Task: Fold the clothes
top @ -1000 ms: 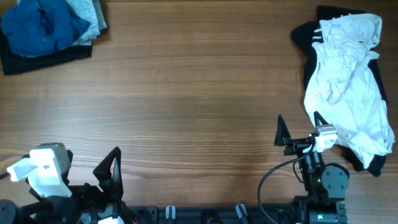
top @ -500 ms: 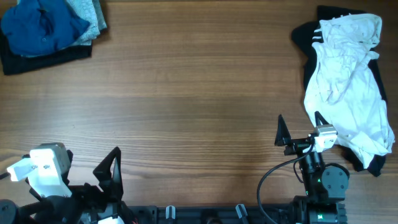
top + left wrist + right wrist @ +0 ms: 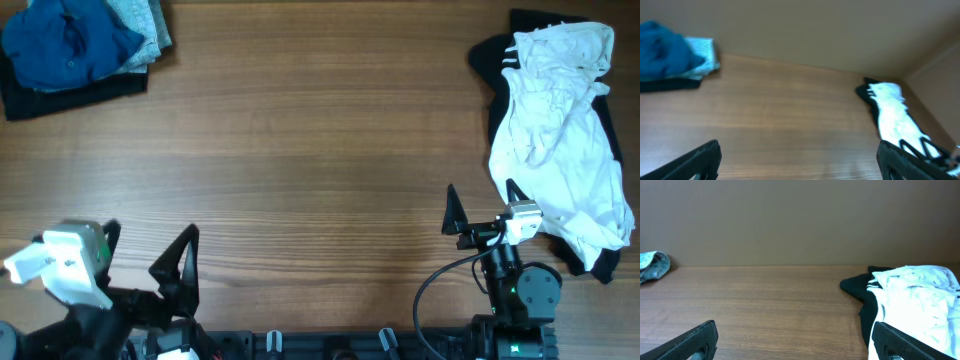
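Observation:
A crumpled white garment (image 3: 560,140) lies on a black garment (image 3: 488,62) at the table's right edge. My right gripper (image 3: 483,205) is open and empty, just left of the white garment's lower part. In the right wrist view (image 3: 797,342) the white garment (image 3: 920,305) and the black one (image 3: 860,287) lie ahead on the right. My left gripper (image 3: 145,255) is open and empty at the front left, over bare table. The left wrist view (image 3: 801,165) is blurred and shows the white garment (image 3: 892,117) far right.
A stack of clothes sits at the back left corner: a blue piece (image 3: 65,45) and a light teal piece (image 3: 145,25) on a black one (image 3: 70,95). It also shows in the left wrist view (image 3: 662,55). Wooden tabletop (image 3: 300,150) lies between the piles.
My left arm has risen slightly and turned a little. The right arm and the clothes have not moved.

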Controlling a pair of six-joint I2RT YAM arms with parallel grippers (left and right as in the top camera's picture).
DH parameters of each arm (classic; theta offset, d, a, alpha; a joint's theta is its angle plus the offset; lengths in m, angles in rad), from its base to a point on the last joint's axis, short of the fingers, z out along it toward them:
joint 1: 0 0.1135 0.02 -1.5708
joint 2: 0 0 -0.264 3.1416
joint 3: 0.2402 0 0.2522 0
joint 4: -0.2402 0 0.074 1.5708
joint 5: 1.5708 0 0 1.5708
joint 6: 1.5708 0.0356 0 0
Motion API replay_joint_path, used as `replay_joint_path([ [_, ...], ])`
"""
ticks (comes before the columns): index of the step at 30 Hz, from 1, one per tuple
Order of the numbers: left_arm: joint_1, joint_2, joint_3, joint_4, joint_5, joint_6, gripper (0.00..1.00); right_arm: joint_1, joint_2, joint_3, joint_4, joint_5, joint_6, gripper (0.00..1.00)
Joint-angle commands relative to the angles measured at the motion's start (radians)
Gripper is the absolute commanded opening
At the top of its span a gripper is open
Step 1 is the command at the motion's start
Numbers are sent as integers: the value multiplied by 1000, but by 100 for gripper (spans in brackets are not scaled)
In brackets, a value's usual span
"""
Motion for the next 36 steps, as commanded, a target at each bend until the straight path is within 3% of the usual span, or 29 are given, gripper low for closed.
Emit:
replay_joint_path([
  [1,-85,-68,-206,216,42,-23,100,5,-13,-1,3,14,-13,100],
  [4,-134,-170,-489,485,37,-58,100,5,-13,-1,3,14,-13,100],
  [7,-176,-286,-835,879,-11,-59,100,5,-13,-1,3,14,-13,100],
  [8,-199,-336,-998,1072,-64,-76,100,5,-13,-1,3,14,-13,100],
  [13,-279,-463,-1368,1446,-281,-170,100,5,-13,-1,3,14,-13,100],
  [21,-301,-613,-1447,1364,-412,-169,100,5,-13,-1,3,14,-13,100],
  [30,-301,-612,-1487,1323,-430,-158,100,5,-13,-1,3,14,-13,100],
  [36,-301,-612,-1487,1231,-326,20,100,5,-13,-1,3,14,-13,100],
])
